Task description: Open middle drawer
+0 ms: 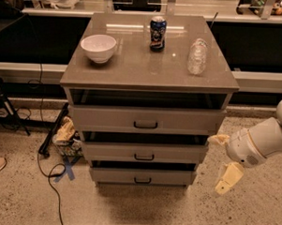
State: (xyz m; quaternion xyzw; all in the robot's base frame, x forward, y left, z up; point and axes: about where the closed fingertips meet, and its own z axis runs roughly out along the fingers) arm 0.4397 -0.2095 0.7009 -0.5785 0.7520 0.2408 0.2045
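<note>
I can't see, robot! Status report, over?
Cream two-finger tool open, right of grey cabinet, holding nothing. Wide grey-taupe middle drawer, black bar handle, untouched. Nothing in the way.

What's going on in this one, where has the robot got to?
A robot arm is working at a grey three-drawer cabinet, with the middle drawer as its target. The tool hangs open and empty off the cabinet's right side, at about the middle drawer's height. It is well away from that drawer's black handle, so no pull has begun. On the cabinet top sit a white bowl, a soda can and a clear plastic bottle.
</note>
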